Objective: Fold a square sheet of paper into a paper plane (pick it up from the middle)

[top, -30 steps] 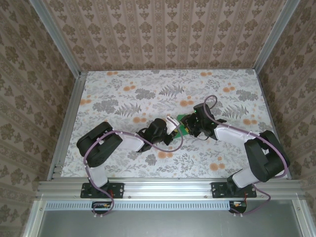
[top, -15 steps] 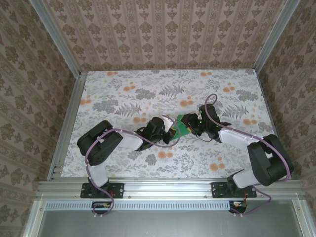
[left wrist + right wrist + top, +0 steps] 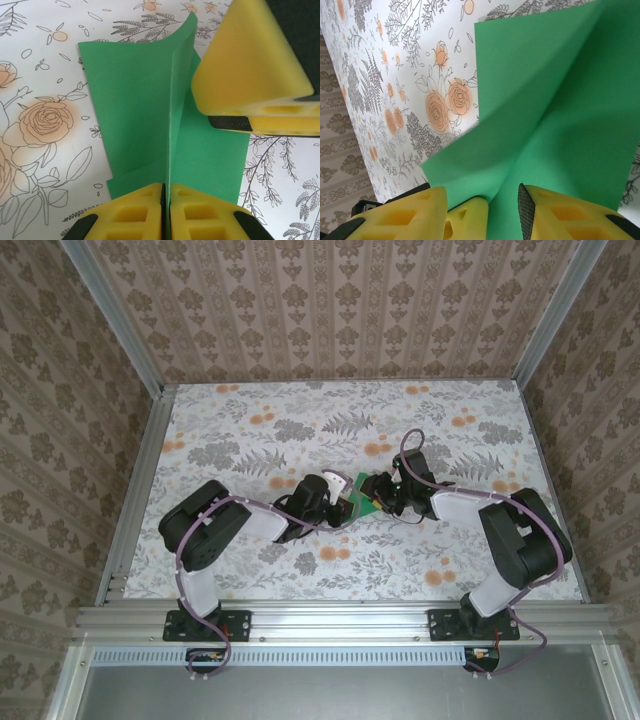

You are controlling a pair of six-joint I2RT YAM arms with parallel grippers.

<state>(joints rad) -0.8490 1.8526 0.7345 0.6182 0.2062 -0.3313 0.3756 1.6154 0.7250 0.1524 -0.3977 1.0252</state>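
At the middle of the table (image 3: 300, 420) the square sheet of paper (image 3: 130, 100) lies, its raised crease running straight away from the left gripper (image 3: 166, 195), clamped on that ridge; right gripper (image 3: 502, 202) opposite, jaws apart beside the raised flap

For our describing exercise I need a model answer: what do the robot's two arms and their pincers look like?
The left arm and right arm have white segments between bulky black joints, with a purple cable looping along each. The left pincer and right pincer each have two blocky yellow fingers with hollow cells and black pads.
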